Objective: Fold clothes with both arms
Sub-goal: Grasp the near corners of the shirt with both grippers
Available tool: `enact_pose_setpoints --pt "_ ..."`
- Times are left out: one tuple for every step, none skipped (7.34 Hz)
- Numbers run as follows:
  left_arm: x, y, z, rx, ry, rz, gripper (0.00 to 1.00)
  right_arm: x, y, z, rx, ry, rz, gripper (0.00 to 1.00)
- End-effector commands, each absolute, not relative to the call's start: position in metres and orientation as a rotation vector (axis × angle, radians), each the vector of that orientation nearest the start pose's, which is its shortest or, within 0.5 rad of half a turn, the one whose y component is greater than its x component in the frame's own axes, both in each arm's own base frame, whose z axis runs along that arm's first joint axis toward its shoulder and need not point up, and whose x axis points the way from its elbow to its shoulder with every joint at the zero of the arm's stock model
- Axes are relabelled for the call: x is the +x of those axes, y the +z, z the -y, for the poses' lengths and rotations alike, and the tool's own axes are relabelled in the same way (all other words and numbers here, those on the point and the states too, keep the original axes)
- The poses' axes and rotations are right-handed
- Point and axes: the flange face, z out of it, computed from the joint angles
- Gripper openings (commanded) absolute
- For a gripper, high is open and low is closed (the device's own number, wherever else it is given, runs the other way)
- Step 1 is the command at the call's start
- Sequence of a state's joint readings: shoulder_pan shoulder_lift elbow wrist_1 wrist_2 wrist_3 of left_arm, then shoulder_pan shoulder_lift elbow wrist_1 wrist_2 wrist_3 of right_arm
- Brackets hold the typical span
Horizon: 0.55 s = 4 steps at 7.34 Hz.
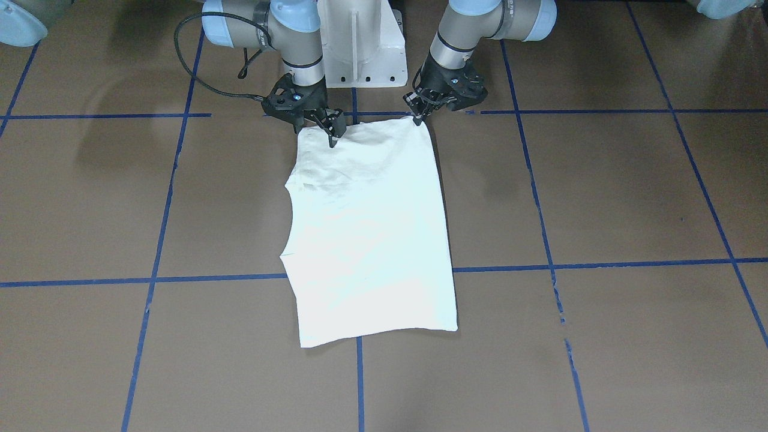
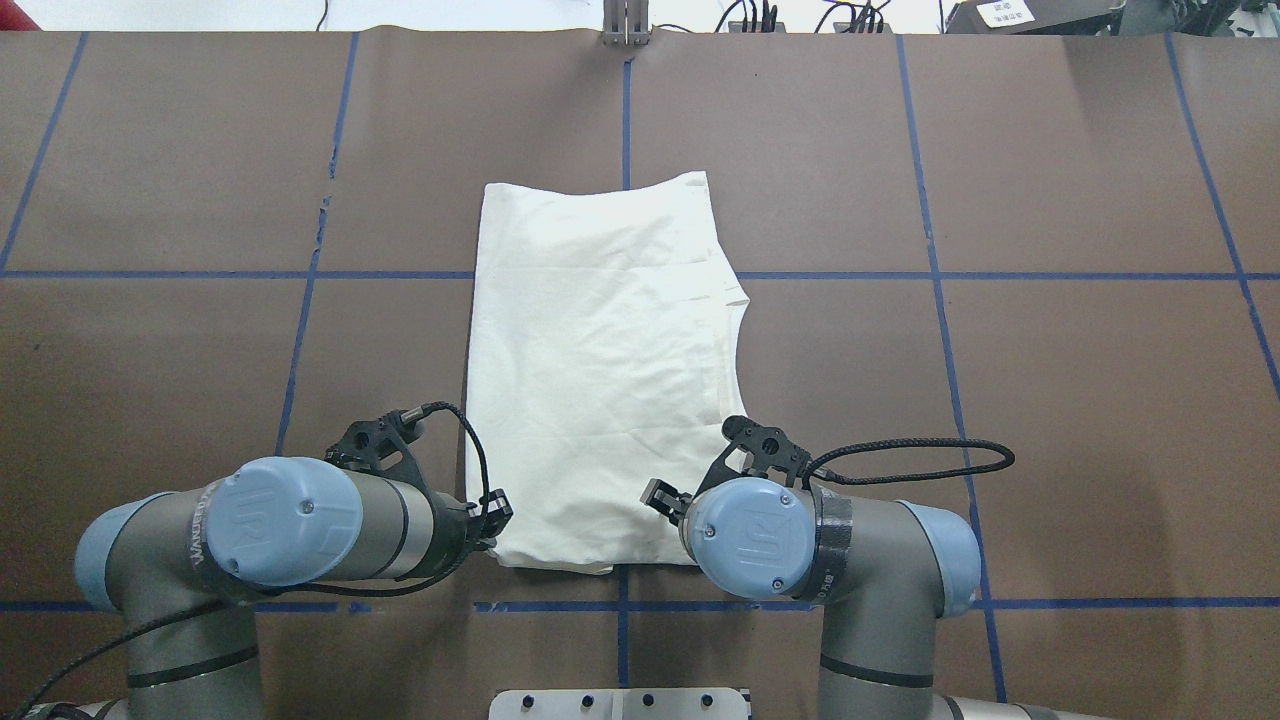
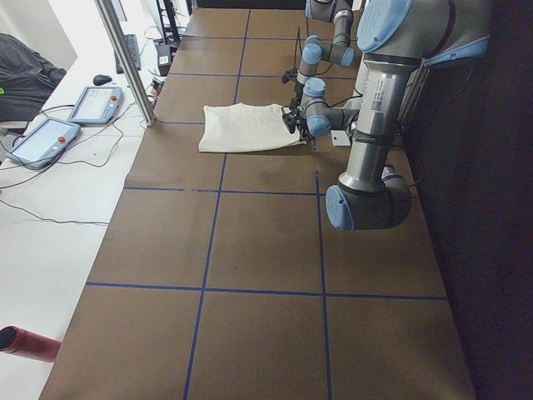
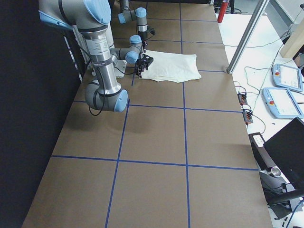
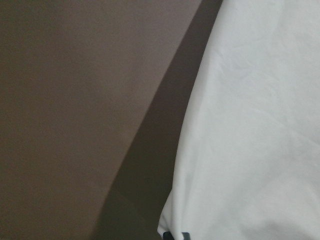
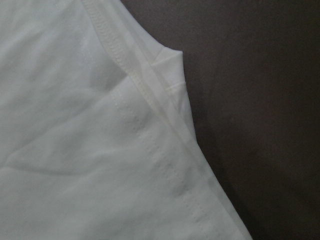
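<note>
Black left gripper and right gripper are sitting at robot-side corners of folded cream-white cotton shirt, likely for next fold; left fingers are clenched, right fingers are open.

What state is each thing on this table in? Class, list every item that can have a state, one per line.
T-shirt: lying flat, sides folded in to a long strip, no print showing.
Left tool: lowered at the shirt's robot-side corner; shut.
Right tool: lowered onto the shirt's robot-side end near the other corner; open.
</note>
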State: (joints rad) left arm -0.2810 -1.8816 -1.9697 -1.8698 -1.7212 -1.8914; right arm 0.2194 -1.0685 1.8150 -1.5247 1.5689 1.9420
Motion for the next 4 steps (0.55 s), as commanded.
enact_pose_setpoints --pt "0.5096 0.2800 0.2701 -0.159 -0.473 -1.013 0.00 -0.5895 0.2662 0.2682 -0.060 0.561 0.804 0.98" --pt "0.5096 0.2800 0.2701 -0.159 -0.473 -1.013 0.00 -0.5895 0.2662 0.2682 -0.061 0.562 0.804 0.75" --pt "0.5104 0.2801 0.2687 -0.160 -0.472 -1.013 0.00 -0.5896 0.2662 0.2679 -0.064 0.561 0.803 0.48" --pt "0.5112 0.2807 0.2681 -0.160 -0.470 -1.011 0.00 -0.5896 0.2662 0.2677 -0.065 0.559 0.803 0.38"
